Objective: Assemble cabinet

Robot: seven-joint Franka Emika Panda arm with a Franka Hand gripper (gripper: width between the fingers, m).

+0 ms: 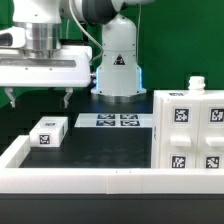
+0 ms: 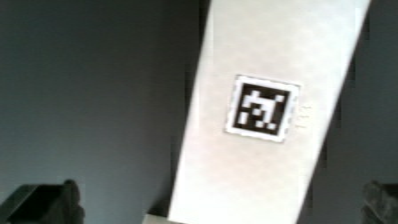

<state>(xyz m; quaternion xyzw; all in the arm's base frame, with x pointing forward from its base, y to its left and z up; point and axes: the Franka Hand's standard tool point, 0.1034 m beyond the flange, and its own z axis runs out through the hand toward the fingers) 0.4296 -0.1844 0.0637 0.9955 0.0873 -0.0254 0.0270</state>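
The cabinet (image 1: 190,135) is a large white box with several black-and-white tags, standing at the exterior view's right. A small white tagged block (image 1: 48,132) lies on the dark table at the left. My gripper (image 1: 38,98) hangs open above that block, clear of it, with nothing between its fingers. In the wrist view the block (image 2: 267,110) fills the middle as a long white face with one tag. My gripper (image 2: 210,205) is open there, and a dark fingertip (image 2: 45,205) shows on either side of the block.
The marker board (image 1: 108,121) lies flat at the back, in front of the robot base (image 1: 118,70). A long low white rail (image 1: 80,180) runs along the front and up the left side of the table.
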